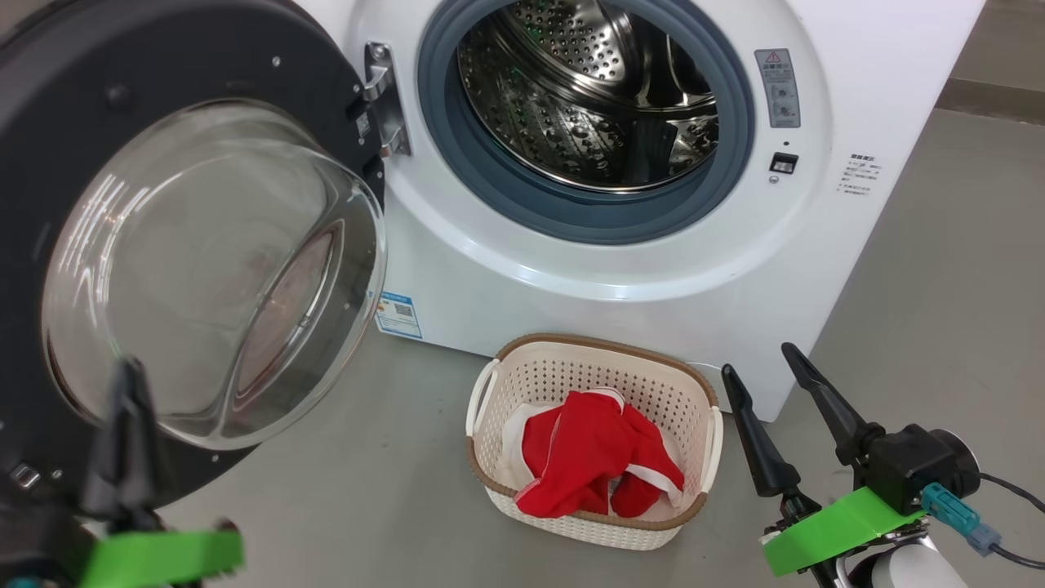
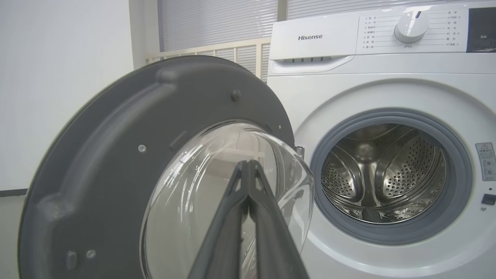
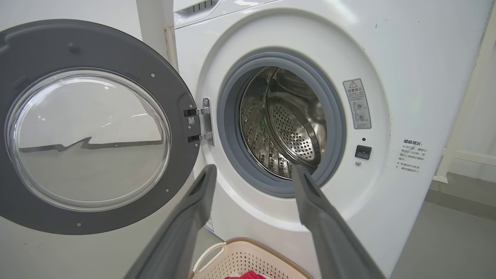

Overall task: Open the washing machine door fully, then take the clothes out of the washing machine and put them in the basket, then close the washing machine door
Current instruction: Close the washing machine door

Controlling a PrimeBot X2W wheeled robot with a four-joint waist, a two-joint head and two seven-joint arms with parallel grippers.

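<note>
The white washing machine stands on the floor, its steel drum exposed. The washing machine door hangs swung wide at the left. The basket sits on the floor just before the machine and holds the red clothes. The left end effector, fingers pressed together on nothing, points at the door's glass window. The right end effector hovers right of the basket, fingers spread and empty.

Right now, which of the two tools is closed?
The left tool, its two fingers pressed together in front of the glass of the washing machine door. The right tool, near the basket, has its fingers spread apart.
</note>
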